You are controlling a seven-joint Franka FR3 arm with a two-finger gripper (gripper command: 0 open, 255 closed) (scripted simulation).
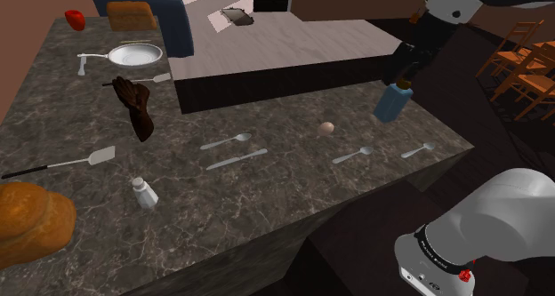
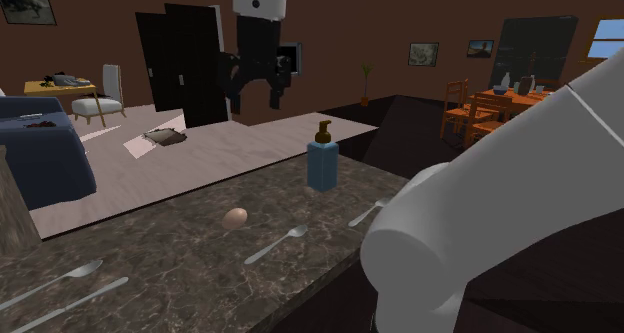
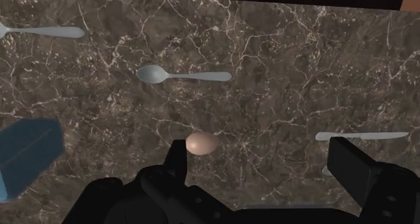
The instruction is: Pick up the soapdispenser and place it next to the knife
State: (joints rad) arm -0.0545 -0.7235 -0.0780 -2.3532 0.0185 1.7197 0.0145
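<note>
The soap dispenser (image 1: 391,101) is a blue bottle with a brown pump. It stands upright near the counter's far right edge in the shoulder view. My black gripper (image 1: 403,77) hangs just above it, open and holding nothing. From the second exterior view the gripper (image 2: 256,93) is higher than the dispenser (image 2: 322,164) and to its left. In the wrist view the dispenser (image 3: 27,155) lies outside the fingers (image 3: 177,155), not between them. The knife (image 1: 236,159) lies flat near the counter's middle, its tip (image 3: 362,135) just beyond one finger.
An egg (image 1: 327,127) rests between dispenser and knife. Spoons (image 1: 225,142) (image 1: 353,155) (image 1: 418,149) lie scattered on the dark marble counter (image 1: 293,192). Further left are a salt shaker (image 1: 143,193), a spatula (image 1: 62,164), a dark statue (image 1: 135,108), a pan (image 1: 133,54) and bread (image 1: 31,223).
</note>
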